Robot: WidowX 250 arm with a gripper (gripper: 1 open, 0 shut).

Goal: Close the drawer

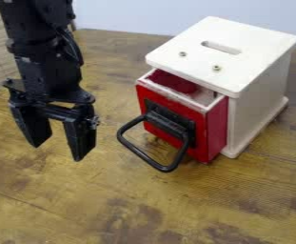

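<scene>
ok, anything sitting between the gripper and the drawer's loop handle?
Nothing. In the camera view only bare wooden table shows between the open gripper and the black loop handle of the drawer, which stands pulled out.

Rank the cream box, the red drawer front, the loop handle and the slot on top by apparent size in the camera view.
1. Cream box
2. Red drawer front
3. Loop handle, which sits nearest the camera, so it may look oversized
4. Slot
</scene>
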